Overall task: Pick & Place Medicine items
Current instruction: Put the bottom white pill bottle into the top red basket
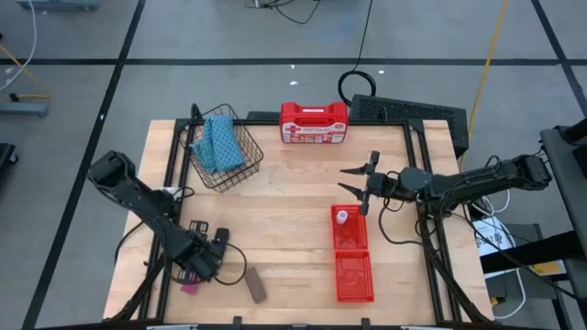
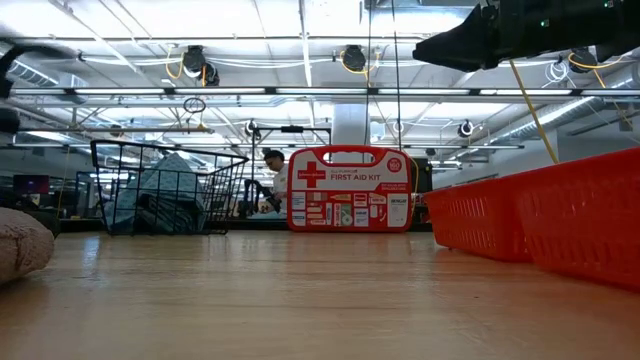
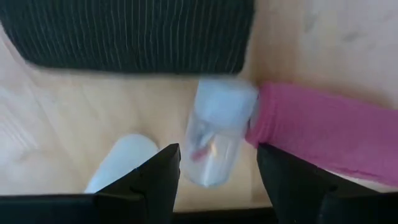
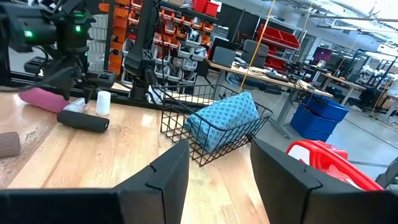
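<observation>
My left gripper (image 1: 209,261) (image 3: 217,155) is low over the table's near left part, open. Its fingers stand on either side of a small clear-white bottle (image 3: 214,140) that lies on its side. Against the bottle's cap end lies the pink piece (image 3: 323,134) (image 1: 190,287). The black piece (image 3: 130,34) lies just beyond, and a second white bottle (image 3: 121,163) sits beside one finger. The brown piece (image 1: 255,285) rests on the wood nearby. A third white bottle (image 1: 341,217) stands in the red bin (image 1: 333,240). My right gripper (image 1: 351,181) (image 4: 219,152) hovers open above that bin.
A second red bin (image 1: 353,291) sits nearer the front edge. A wire basket (image 1: 225,151) holding blue patterned cloth (image 1: 218,145) is at the far left. The red first aid case (image 1: 314,123) stands at the far edge. Bare wood lies in the table's middle.
</observation>
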Tool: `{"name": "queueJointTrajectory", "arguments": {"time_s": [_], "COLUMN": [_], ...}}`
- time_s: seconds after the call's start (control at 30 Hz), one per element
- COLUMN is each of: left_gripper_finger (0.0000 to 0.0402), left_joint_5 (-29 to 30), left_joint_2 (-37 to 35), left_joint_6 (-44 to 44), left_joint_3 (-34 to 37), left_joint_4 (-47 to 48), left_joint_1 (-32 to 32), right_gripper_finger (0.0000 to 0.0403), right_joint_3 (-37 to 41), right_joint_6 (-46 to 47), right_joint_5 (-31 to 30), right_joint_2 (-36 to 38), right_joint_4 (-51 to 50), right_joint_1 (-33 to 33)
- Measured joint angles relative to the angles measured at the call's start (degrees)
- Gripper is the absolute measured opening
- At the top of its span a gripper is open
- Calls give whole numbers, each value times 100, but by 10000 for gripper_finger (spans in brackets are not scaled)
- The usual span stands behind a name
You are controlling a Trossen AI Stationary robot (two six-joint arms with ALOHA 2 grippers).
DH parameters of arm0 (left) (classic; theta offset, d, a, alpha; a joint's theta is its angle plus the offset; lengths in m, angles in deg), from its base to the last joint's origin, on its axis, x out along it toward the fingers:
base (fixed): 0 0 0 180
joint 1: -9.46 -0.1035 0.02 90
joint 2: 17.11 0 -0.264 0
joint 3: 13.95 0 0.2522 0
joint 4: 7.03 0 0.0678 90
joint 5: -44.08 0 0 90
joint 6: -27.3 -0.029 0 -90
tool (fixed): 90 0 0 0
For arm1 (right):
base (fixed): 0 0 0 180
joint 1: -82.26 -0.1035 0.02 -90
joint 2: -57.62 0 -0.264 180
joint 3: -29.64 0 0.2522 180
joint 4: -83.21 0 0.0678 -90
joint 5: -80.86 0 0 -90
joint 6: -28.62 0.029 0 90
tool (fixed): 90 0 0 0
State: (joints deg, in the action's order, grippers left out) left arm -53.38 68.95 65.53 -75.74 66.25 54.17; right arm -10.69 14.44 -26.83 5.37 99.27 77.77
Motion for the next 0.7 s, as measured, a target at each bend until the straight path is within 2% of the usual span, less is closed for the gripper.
{"name": "queueJointTrajectory", "arguments": {"time_s": [0.33, 0.6, 0.7], "left_gripper_finger": [225, 223, 205], "left_joint_5": [37, 423, 500], "left_joint_2": [183, 183, 183], "left_joint_6": [-40, -54, -52], "left_joint_3": [295, 297, 297], "left_joint_4": [-71, -844, -1013], "left_joint_1": [-30, -45, -45], "right_gripper_finger": [160, 160, 160], "right_joint_3": [0, 0, 0], "right_joint_6": [0, 0, 0], "right_joint_5": [2, 2, 2], "right_joint_2": [0, 0, 0], "right_joint_4": [2, -9, -11], "right_joint_1": [0, 0, 0]}}
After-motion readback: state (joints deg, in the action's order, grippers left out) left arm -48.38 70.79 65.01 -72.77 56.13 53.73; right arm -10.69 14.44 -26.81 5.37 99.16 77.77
